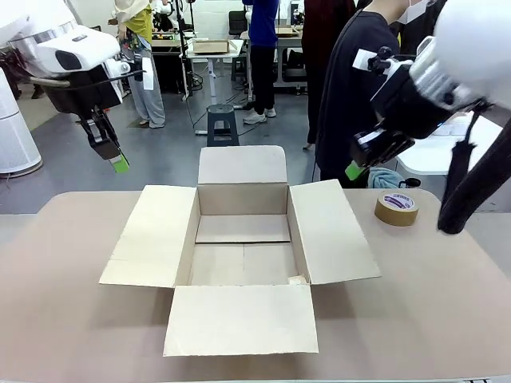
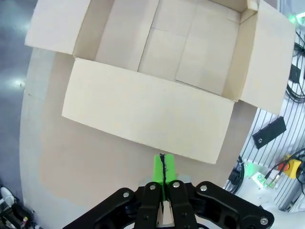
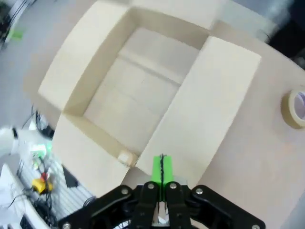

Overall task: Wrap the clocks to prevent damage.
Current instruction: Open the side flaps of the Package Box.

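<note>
Cardboard box [image 1: 148,235] open at the middle of the counter [image 1: 72,319], four flaps laid outward, roll of brown tape [image 1: 397,207] near the right flap. Left end effector [image 1: 120,165] and right end effector [image 1: 354,170] both pressed together on nothing, green pads touching, raised above the box's two sides.

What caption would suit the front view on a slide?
Open cardboard box, tape roll beside it, left gripper and right gripper hovering shut above.

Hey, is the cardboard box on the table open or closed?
Open. All four flaps of the cardboard box are folded back, and the front view looks at a slant onto its floor.
</note>
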